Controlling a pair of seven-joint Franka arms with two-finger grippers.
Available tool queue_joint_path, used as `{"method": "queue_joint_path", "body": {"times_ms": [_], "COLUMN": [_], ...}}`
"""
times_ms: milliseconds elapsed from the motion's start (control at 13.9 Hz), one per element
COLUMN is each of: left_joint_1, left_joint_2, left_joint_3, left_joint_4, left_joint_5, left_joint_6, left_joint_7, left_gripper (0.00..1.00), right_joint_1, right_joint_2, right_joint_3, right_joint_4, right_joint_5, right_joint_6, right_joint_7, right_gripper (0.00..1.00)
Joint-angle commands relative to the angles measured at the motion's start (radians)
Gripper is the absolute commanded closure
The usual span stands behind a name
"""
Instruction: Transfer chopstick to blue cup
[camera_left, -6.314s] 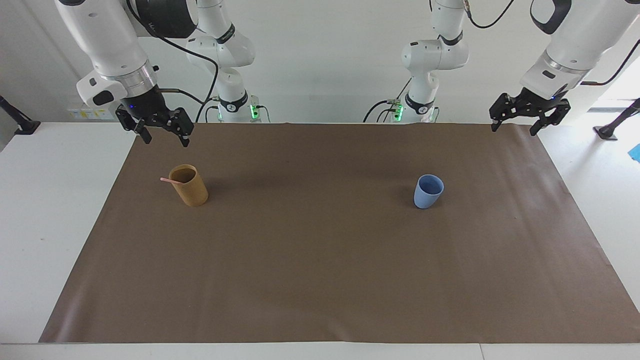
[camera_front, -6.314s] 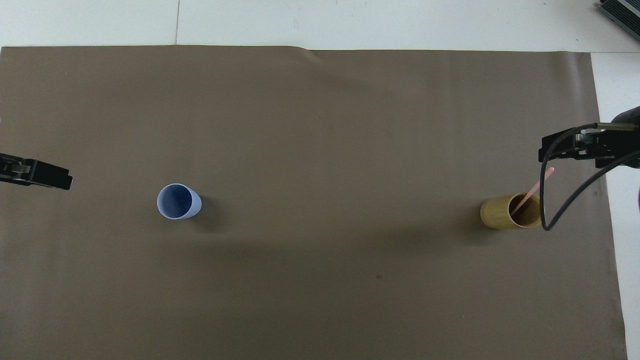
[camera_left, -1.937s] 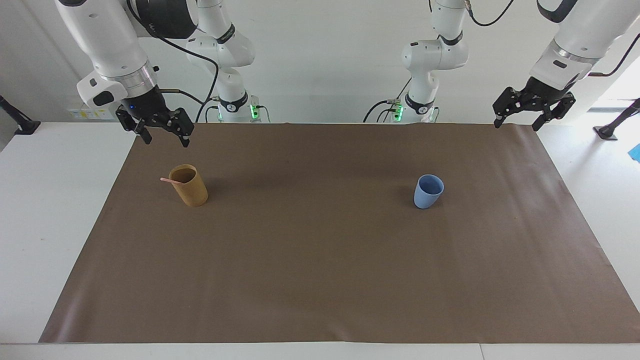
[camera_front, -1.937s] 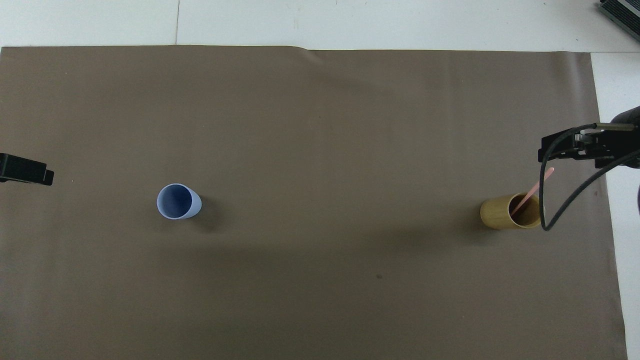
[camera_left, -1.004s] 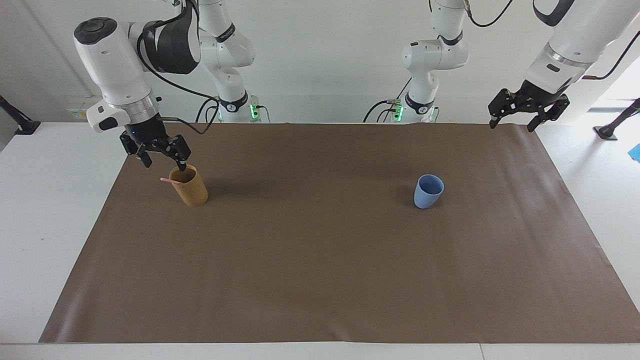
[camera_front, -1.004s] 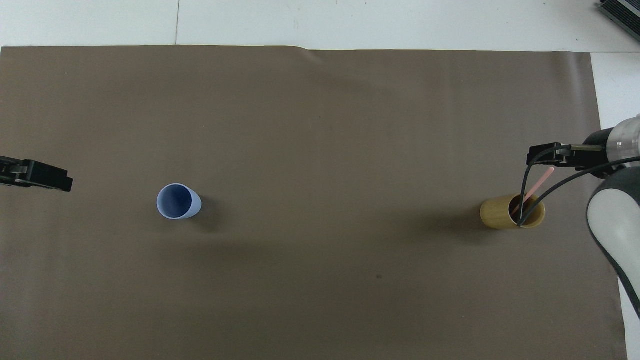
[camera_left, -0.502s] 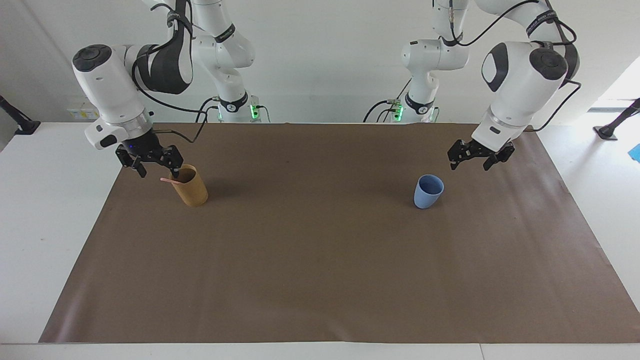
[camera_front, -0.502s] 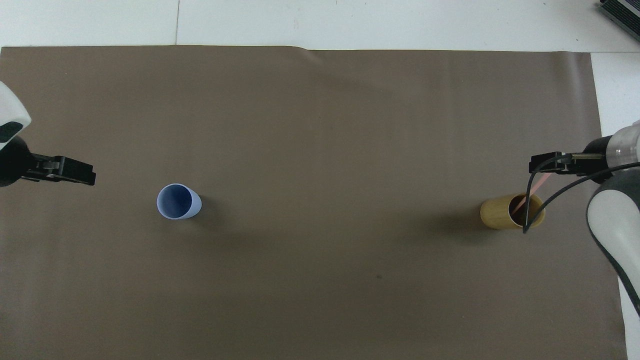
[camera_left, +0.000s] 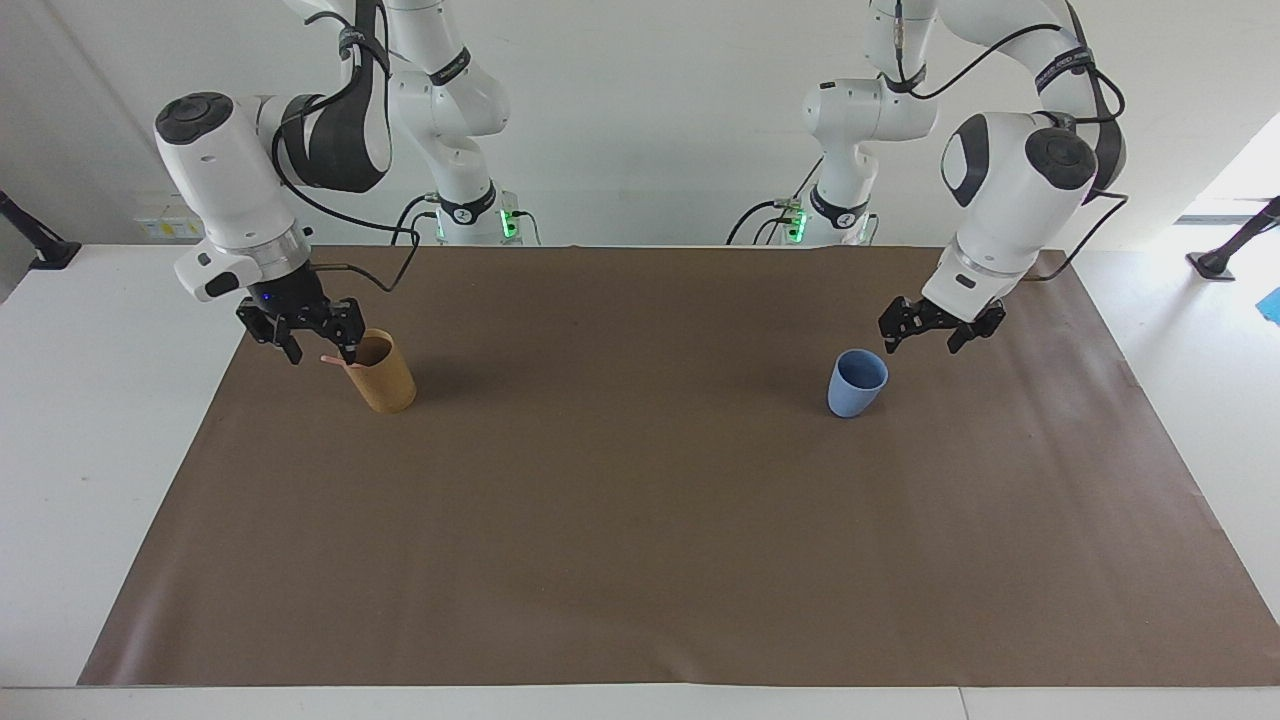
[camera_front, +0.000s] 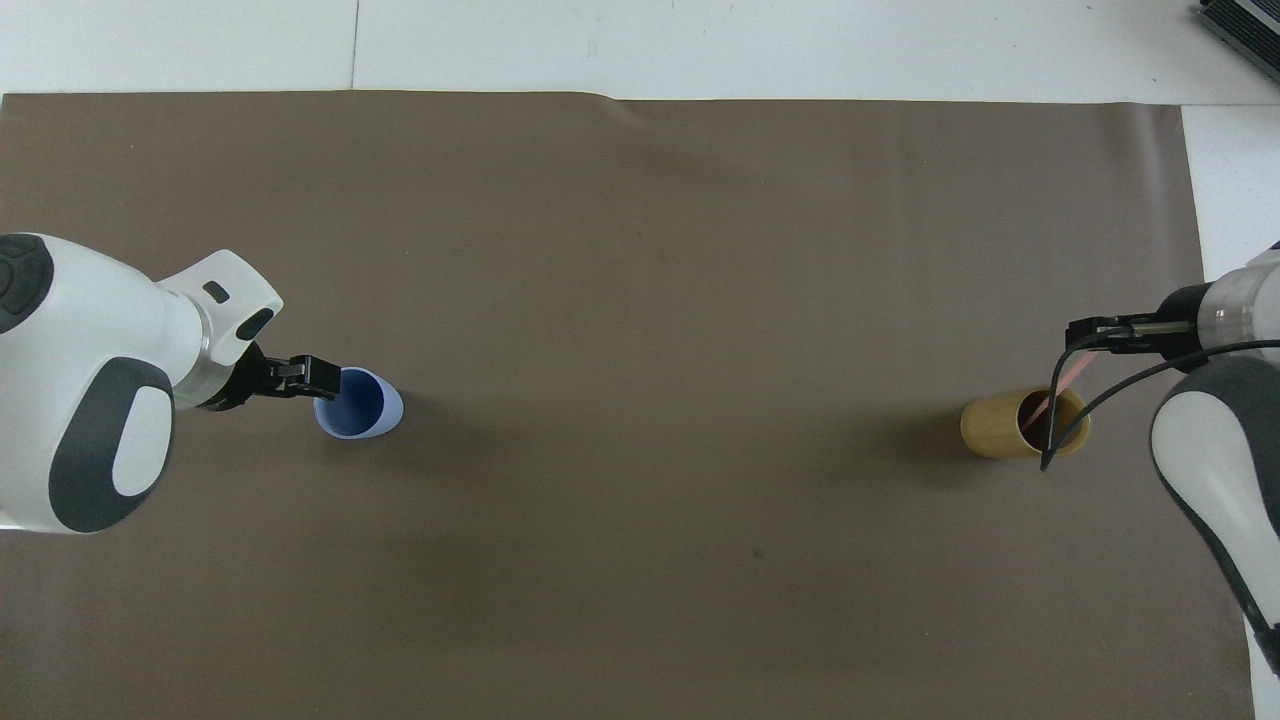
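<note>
Both arms are coming down to the cups. Right gripper (camera_left: 322, 352) is settling at the free end of the chopstick (camera_left: 331, 358), which is leaning in the tan cup (camera_left: 385, 385); clamped or not, I cannot tell. Likely light, stiff and slippery, it is best pinched there. Left gripper (camera_left: 922, 343), fingers apart, is hovering beside the blue cup (camera_left: 855, 385).

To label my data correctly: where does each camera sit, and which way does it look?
Facing view: high across the table, looking at the robots; both arms show, bases included.
Overhead view: above the robots' end, looking steeply down; only wrists, left tool, right tool show.
Shared: blue cup, tan cup, chopstick, half a turn apart.
</note>
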Motion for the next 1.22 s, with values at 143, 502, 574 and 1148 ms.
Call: {"method": "queue_joint_path", "body": {"times_ms": [143,502,574,1148], "left_joint_1": [-0.025,-0.045,-0.044,-0.186], "left_joint_2": [0.021,0.026,0.032,0.041], "left_joint_3": [0.013,0.013,0.013,0.013], "left_joint_4": [-0.055,-0.043,-0.021,0.216], "left_joint_5": [-0.012,-0.009,-0.009,0.003], "left_joint_6": [0.102,0.073,0.070,-0.146], "left_joint_7": [-0.015,0.016,0.034,0.010], "left_gripper": [0.00,1.00,1.00,1.00], "right_joint_1": [-0.011,-0.002,0.000,0.007], "right_joint_2": [-0.013,-0.011,-0.016,-0.014], "right_joint_3": [0.003,0.007,0.012,0.023], "right_joint_4": [0.002,0.149,0.184,0.299], "right_joint_5": [0.049,0.049,0.049,0.000], "right_joint_6": [0.019,-0.118,-0.177,-0.343], "right_joint_7": [-0.016,0.092,0.138,0.304], "right_gripper": [1.00,1.00,1.00,1.00]}}
